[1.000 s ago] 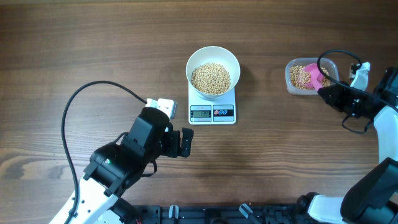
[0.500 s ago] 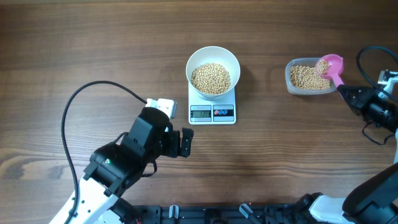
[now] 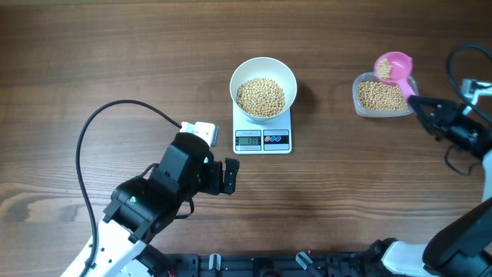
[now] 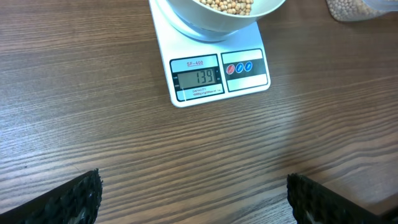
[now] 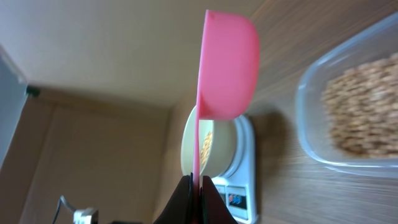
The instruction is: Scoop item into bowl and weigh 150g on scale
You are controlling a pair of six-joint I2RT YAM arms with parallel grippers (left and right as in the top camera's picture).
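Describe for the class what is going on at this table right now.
The right pincer holds a pink scoop with some beans above the edge of the clear tub. The white bowl of beans sits on the scale, whose display reads 139, short of 150. The left pincer hangs open before the scale, empty.

Bowl point(image 3: 237, 77): round, smooth, white, upright, seated on the rear part of the scale point(image 3: 263, 140) and about as wide as it. Contents: a heap of small round tan-yellow beans point(image 3: 260, 96) covering the bottom, well below the rim.

Scale: flat, white, oblong, level on the wooden table point(image 3: 115, 46) near its middle. Its display point(image 4: 198, 77) reads 139, with three round buttons point(image 4: 239, 67), one red and two blue, just beside it.

More beans lie well to the right in a clear tub point(image 3: 358, 104), and a few in a pink scoop point(image 3: 393, 68) over its far rim.
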